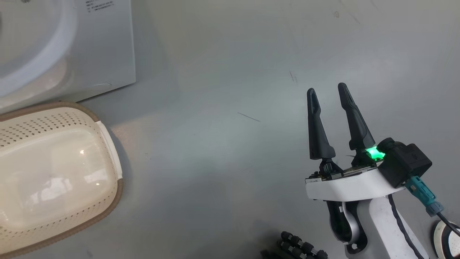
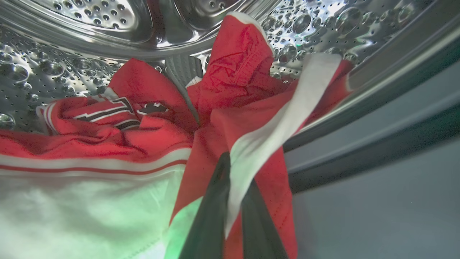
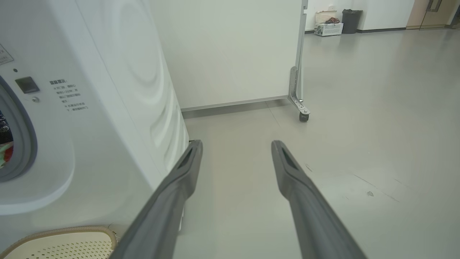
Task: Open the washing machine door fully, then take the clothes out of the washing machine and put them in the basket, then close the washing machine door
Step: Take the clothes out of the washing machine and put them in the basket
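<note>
the robot's left end effector (image 2: 235, 172) is inside the steel drum (image 2: 90, 21) of the washing machine (image 1: 107, 54), its two dark fingers (image 2: 212, 216) clenched on a fold of the clothes (image 2: 143, 136). a white strip of the fabric runs up from between the fingers, with red cloth to either side. the rest of the red garments, with white panels and red-and-white striped trim, lie crumpled against the drum's perforated wall. a green glow tints the white cloth nearest the camera. a dark grey seal (image 2: 377, 144) curves along the drum's rim at the right of the left wrist view.

outside the machine, the right end effector (image 1: 327, 91) is released, its fingers spread apart over the bare grey floor (image 1: 233, 144) and grasping nothing; a green light shines at its base. it is well to the right of the washer's front corner, and in the right wrist view its fingers (image 3: 172, 194) point along the machine's white side panel.

the cream perforated basket (image 1: 54, 162) with its brown rim stands on the floor just in front of the washing machine, at the lower left of the head view. a white wheeled partition (image 3: 230, 54) stands behind the machine.
</note>
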`<state>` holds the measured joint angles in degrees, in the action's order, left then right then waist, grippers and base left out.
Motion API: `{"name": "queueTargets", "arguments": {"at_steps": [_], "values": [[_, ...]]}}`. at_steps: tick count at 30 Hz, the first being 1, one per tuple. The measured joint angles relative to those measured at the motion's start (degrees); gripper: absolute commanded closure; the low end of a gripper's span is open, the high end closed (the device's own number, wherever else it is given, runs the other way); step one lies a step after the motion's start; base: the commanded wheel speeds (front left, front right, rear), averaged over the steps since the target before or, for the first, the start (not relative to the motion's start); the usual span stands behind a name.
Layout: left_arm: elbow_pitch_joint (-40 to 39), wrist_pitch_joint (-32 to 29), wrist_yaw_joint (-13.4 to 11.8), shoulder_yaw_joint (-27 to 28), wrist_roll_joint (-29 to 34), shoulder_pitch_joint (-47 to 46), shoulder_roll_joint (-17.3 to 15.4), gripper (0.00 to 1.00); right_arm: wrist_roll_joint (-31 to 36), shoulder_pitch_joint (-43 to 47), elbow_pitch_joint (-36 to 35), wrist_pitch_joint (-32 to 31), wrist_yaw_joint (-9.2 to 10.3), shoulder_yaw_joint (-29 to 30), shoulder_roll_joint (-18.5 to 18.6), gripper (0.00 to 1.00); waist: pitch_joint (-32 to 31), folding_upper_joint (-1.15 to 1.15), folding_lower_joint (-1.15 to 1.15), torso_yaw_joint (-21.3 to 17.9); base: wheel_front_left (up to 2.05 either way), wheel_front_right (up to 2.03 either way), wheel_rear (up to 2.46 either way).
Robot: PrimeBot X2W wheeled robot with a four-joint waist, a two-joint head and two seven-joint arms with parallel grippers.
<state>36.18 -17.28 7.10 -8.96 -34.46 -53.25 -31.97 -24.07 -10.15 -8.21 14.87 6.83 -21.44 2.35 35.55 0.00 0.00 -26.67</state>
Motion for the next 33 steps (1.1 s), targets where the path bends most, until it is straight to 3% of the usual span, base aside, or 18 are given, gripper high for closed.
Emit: {"name": "queueTargets", "arguments": {"at_steps": [15, 33], "values": [[1.5, 9.9, 0.0, -1.2, -1.5, 1.8, 5.0, 1.0, 2.7, -0.5, 2.2, 0.0, 0.4, 2.4, 0.0, 0.0, -4.3, 0.0, 0.0, 5.1, 0.0, 0.0, 0.0], [-1.2, 20.4, 0.0, -9.4, -3.3, 11.6, 9.4, 1.0, 4.5, -0.4, 5.7, 0.0, 0.37, 4.6, 0.2, 0.0, -11.4, 0.0, 0.0, 14.7, 0.0, 0.0, 0.0]]}}
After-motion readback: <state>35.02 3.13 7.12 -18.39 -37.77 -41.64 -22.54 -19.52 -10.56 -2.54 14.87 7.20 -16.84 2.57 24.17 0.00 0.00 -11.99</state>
